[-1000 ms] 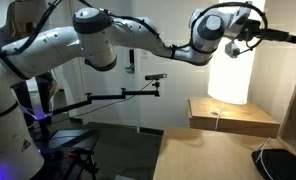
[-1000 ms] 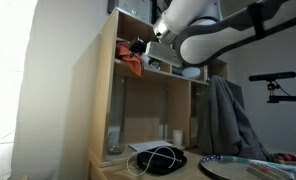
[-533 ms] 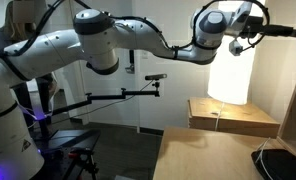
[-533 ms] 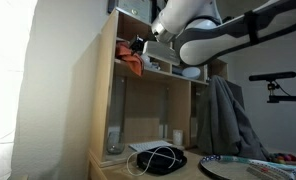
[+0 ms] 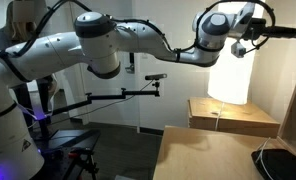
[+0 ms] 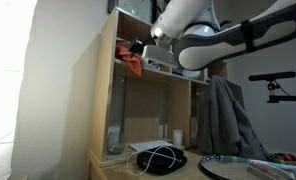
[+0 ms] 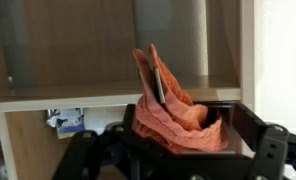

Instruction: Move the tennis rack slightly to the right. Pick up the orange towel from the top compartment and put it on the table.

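Orange towel (image 7: 174, 112) sits between the spread gripper (image 7: 178, 142), clear only in wrist view.

A grey garment (image 6: 223, 115) is hanging just beside the wooden shelf unit (image 6: 106, 90). A coiled white cable (image 6: 160, 160) is lying at its foot. A camera (image 5: 155, 77) is sitting on a boom arm (image 5: 103, 96).

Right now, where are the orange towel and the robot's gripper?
orange towel (image 7: 183, 125): wrist view, on its bunched folds.
gripper (image 6: 136, 47): in an exterior view, between its dark fingertips.
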{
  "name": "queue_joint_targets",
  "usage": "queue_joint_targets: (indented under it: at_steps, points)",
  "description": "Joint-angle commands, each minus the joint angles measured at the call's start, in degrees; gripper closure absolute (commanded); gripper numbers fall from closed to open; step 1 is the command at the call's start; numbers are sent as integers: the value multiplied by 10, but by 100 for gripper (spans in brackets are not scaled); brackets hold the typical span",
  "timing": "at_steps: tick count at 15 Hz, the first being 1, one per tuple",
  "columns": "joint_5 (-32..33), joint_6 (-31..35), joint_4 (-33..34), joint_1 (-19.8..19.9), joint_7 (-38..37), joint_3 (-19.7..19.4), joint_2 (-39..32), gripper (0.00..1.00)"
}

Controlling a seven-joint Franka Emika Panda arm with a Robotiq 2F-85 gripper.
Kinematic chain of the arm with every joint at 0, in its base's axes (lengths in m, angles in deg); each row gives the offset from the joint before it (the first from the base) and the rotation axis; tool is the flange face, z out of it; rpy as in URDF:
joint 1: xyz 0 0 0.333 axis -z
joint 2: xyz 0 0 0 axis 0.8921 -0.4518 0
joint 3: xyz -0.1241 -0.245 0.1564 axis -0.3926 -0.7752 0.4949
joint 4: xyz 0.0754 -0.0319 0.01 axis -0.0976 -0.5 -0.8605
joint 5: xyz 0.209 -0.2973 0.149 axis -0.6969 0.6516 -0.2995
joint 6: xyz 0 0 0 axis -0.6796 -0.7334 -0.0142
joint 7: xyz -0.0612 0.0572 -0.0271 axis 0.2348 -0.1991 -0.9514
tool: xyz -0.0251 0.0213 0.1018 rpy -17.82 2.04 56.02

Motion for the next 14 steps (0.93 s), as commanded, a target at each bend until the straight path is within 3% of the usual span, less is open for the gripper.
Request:
queue_joint_targets:
  at_steps: [1,9,11,14]
  points:
    - [2,-17,39,19,-19,-12,-11,32]
    - [2,-3,50,28,-13,-9,-13,95]
    - [2,2,51,26,-11,-8,-12,100]
    - [4,12,55,21,-12,-12,-15,99]
